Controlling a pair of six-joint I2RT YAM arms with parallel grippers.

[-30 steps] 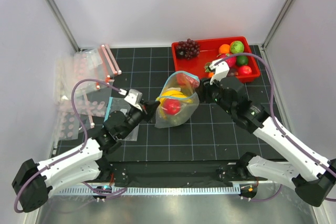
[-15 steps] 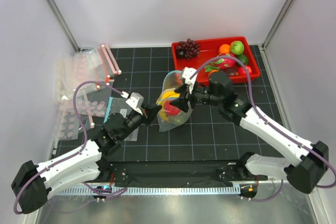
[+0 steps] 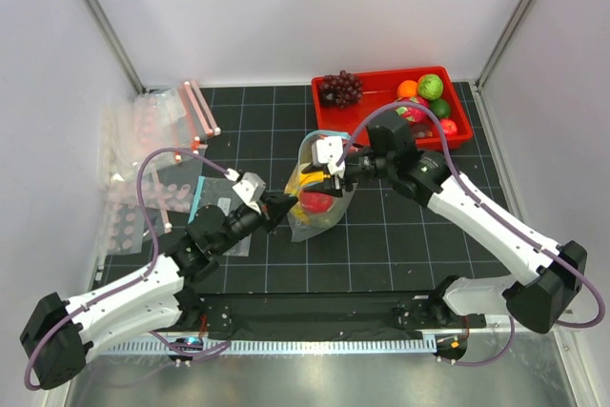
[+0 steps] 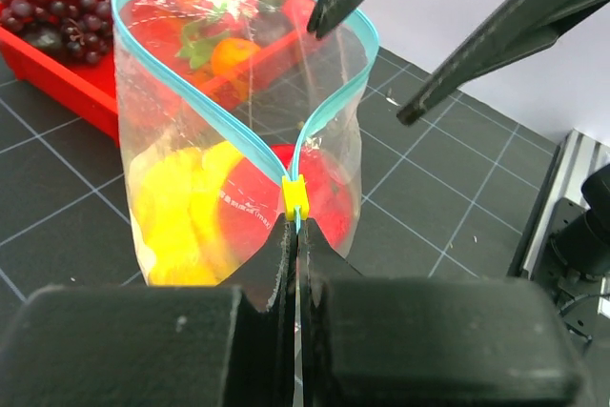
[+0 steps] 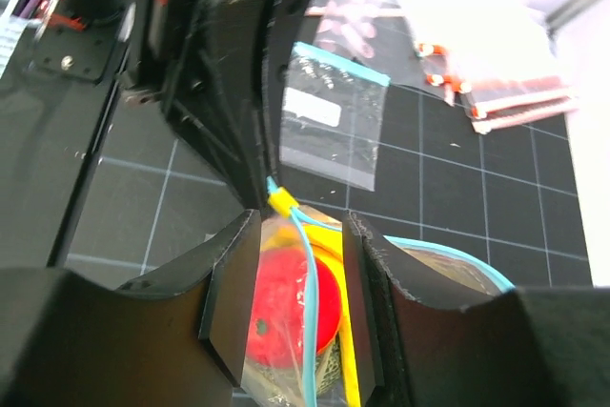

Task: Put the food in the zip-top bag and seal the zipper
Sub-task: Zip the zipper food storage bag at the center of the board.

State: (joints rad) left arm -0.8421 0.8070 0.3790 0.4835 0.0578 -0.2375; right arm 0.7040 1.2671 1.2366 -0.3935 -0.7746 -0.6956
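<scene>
The zip-top bag (image 3: 319, 199) stands upright mid-table with its teal-blue zipper (image 4: 221, 113) gaping open in a loop. Inside are the yellow banana (image 4: 181, 212), the red round fruit (image 5: 286, 321) and a patch of green netted melon (image 5: 325, 378). My left gripper (image 3: 288, 203) is shut on the near end of the zipper, just below its yellow end clip (image 4: 296, 197). My right gripper (image 3: 324, 176) is open above the bag, its fingers (image 5: 233, 302) still clear of the zipper strip (image 5: 310, 331) and the clip.
A red tray (image 3: 381, 74) at the back right holds dark grapes (image 3: 339, 89) and other toy fruits. Clear bags with pink-red strips (image 3: 157, 135) lie at the left. A small flat bag (image 5: 329, 126) lies under my left arm.
My right arm swung from beside the red tray over to the bag's mouth and held its open fingers above the zipper strip. My left gripper kept its hold and shifted slightly right.
</scene>
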